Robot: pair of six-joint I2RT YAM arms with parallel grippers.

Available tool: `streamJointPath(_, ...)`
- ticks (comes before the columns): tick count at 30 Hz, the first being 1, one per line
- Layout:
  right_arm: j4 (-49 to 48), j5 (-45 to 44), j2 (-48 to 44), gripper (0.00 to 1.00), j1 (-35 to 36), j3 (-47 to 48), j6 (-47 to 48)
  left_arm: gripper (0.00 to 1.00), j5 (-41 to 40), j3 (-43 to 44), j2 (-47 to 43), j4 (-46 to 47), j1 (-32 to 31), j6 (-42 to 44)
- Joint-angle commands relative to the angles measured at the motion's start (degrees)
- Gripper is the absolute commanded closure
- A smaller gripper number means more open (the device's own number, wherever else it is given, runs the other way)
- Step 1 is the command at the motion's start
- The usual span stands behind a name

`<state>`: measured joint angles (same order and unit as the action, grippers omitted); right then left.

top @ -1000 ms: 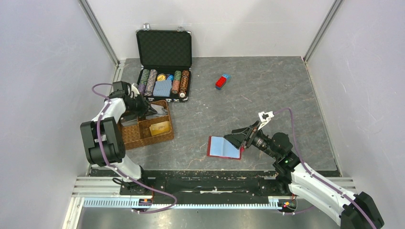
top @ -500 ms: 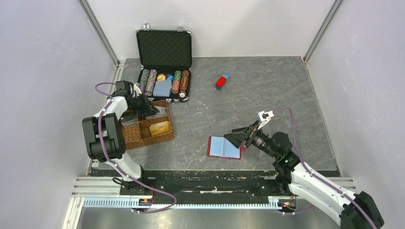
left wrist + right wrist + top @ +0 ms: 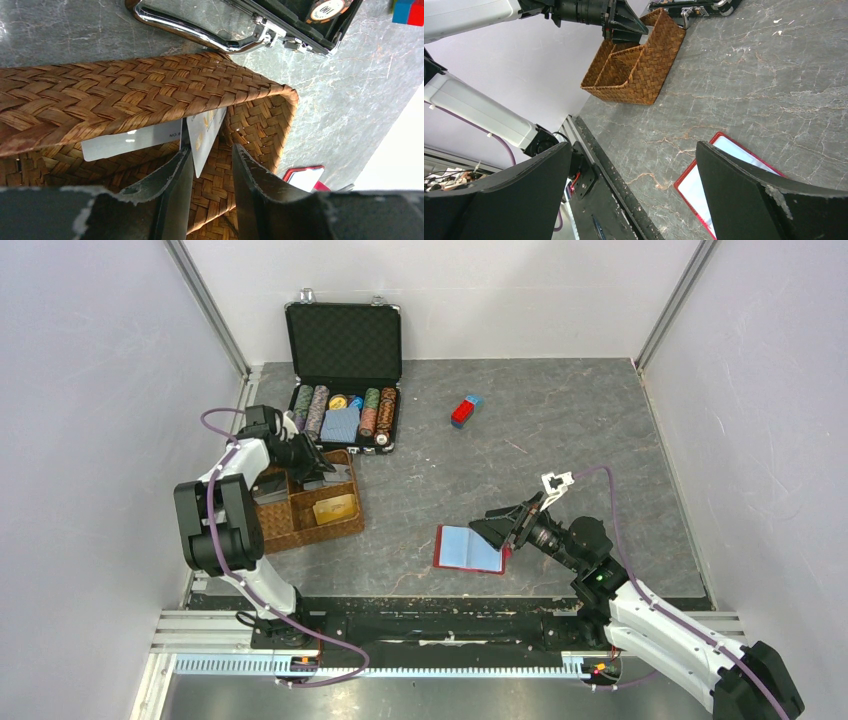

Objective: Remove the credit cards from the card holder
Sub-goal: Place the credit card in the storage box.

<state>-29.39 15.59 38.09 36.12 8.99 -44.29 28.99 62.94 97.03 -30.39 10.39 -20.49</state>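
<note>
Dark red leather-like folding card holder [image 3: 470,548] lies open by the grey marbled table's [image 3: 580,430] near edge, at your right gripper [image 3: 497,530]. Left wrist: two pale plastic credit cards [image 3: 130,141] lean inside the woven brown basket [image 3: 125,95]; your left gripper [image 3: 212,150] is parted, gripping nothing. Right wrist: your jaws spread wide above the card holder [image 3: 698,192].

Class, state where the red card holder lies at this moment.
Top view: the card holder lies open on the table, front right of centre, beside the right fingers.
</note>
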Motion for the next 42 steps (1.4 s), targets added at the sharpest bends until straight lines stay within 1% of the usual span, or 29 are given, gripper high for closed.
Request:
streamJointPath(1, -1.1, -0.6, -0.1, 0.02, -0.2, 2.4, 0.9, 0.58, -2.3, 2.7, 0.6, -0.8, -0.5, 0.1)
streamJointPath(12, -0.4, -0.9, -0.3, 0.02, -0.2, 2.6, 1.0, 0.55, -5.3, 4.6, 1.2, -2.3, -1.7, 0.7)
streamJointPath(28, 1.1, -1.0, -0.9, 0.02, -0.2, 2.8, 1.2, 0.53, -8.3, 6.2, 2.3, -3.0, -1.9, 1.2)
streamJointPath(38, 9.3, -3.6, -0.2, 0.02, -0.2, 5.5, 3.9, 0.51, -9.2, 7.6, 1.2, -3.7, -2.2, 1.5)
streamJointPath(42, 10.9, -3.7, 0.4, 0.02, -0.2, 6.8, 4.2, 0.49, -9.8, 8.5, 0.0, -4.1, -2.5, 1.3)
